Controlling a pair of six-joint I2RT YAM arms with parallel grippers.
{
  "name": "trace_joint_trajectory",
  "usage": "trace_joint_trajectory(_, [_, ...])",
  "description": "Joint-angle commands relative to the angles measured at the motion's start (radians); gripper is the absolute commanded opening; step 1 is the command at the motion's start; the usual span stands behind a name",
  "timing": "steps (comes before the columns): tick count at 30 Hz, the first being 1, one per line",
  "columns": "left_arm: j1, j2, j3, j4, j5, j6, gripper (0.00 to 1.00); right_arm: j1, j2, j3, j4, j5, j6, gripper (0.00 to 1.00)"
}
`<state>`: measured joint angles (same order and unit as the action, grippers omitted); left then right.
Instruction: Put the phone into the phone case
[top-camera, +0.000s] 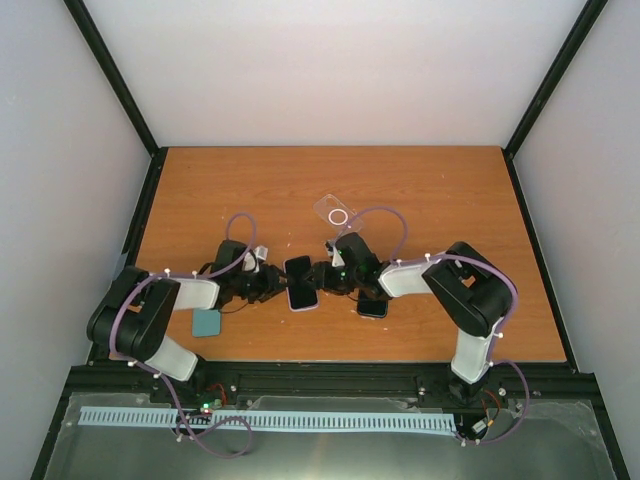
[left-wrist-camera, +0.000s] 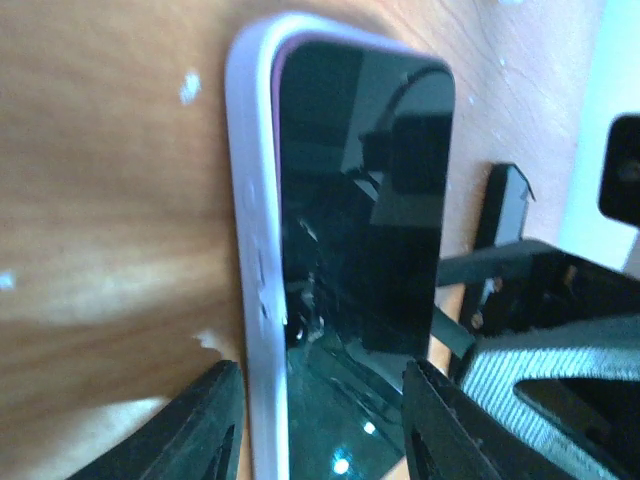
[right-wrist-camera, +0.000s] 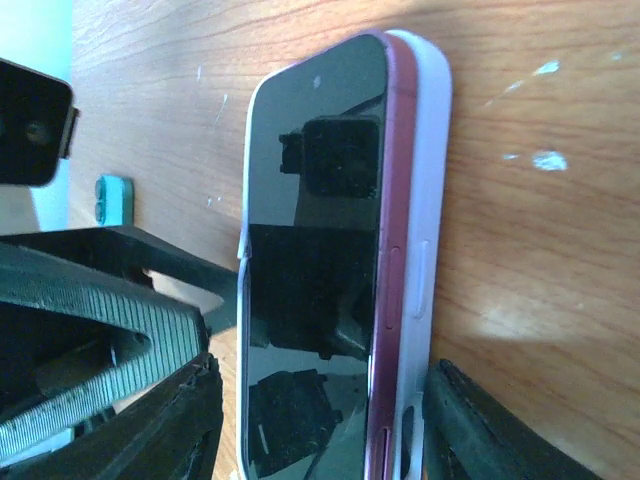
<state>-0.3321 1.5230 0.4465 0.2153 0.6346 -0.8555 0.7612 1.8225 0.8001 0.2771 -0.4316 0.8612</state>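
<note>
Where the two arms meet, a little toward 6 o'clock from the middle of the wooden table (top-camera: 450, 200), the phone (top-camera: 301, 283) sits only partly in its phone case (left-wrist-camera: 250, 260). The phone is a flat slab with round corners. Its front is dark, shiny glass, like a mirror. The case is pale and smooth, with little bumps for buttons on its long wall. Along one long edge the phone's pink side shows beside the case wall.

The left gripper (top-camera: 272, 285) points in from 9 o'clock. Its black fingers (left-wrist-camera: 215, 425) sit right against both sides of the phone's near end, a narrow fit. I cannot tell if they squeeze it. The right gripper (top-camera: 325, 277) points in from 3 o'clock. Its fingers (right-wrist-camera: 190, 420) stand apart with the phone between them. A thin gap shows beside one, so it is not pinching.

At 12 o'clock from the phone lies a clear case (top-camera: 337, 213) with a white ring, well apart. At 4 o'clock, under the right arm, lies a second dark phone (top-camera: 372, 307). At 8 o'clock, by the left arm, lies a blue-green block (top-camera: 207, 322) with round corners.

Most of the open wood lies toward 12 o'clock, between the clear case and the far edge. Black rails (top-camera: 150, 200) run along the table's sides.
</note>
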Motion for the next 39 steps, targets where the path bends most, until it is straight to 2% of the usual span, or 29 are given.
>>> trace_joint_trajectory(1, [0.000, 0.020, -0.084, 0.180, 0.115, -0.066, 0.44, -0.009, 0.006, -0.011, 0.089, -0.081, 0.042, 0.55])
trace_joint_trajectory(11, [-0.050, 0.009, -0.112, 0.245, 0.155, -0.128, 0.44, -0.026, -0.009, -0.104, 0.438, -0.243, 0.293, 0.55])
trace_joint_trajectory(17, [-0.051, -0.017, -0.099, 0.149, 0.105, -0.081, 0.49, -0.026, -0.009, -0.159, 0.595, -0.281, 0.399, 0.55])
trace_joint_trajectory(21, [-0.051, -0.027, -0.101, 0.109, 0.074, -0.057, 0.52, -0.020, -0.007, -0.184, 0.609, -0.291, 0.417, 0.55])
trace_joint_trajectory(29, [-0.051, -0.042, -0.127, 0.089, 0.048, -0.049, 0.53, -0.014, 0.034, -0.173, 0.528, -0.321, 0.350, 0.55])
trace_joint_trajectory(31, [-0.051, -0.044, -0.129, 0.089, 0.049, -0.052, 0.53, -0.014, 0.040, -0.171, 0.530, -0.319, 0.348, 0.51])
trace_joint_trajectory(39, [-0.052, -0.048, -0.123, 0.077, 0.049, -0.060, 0.53, -0.014, 0.050, -0.156, 0.506, -0.287, 0.318, 0.22])
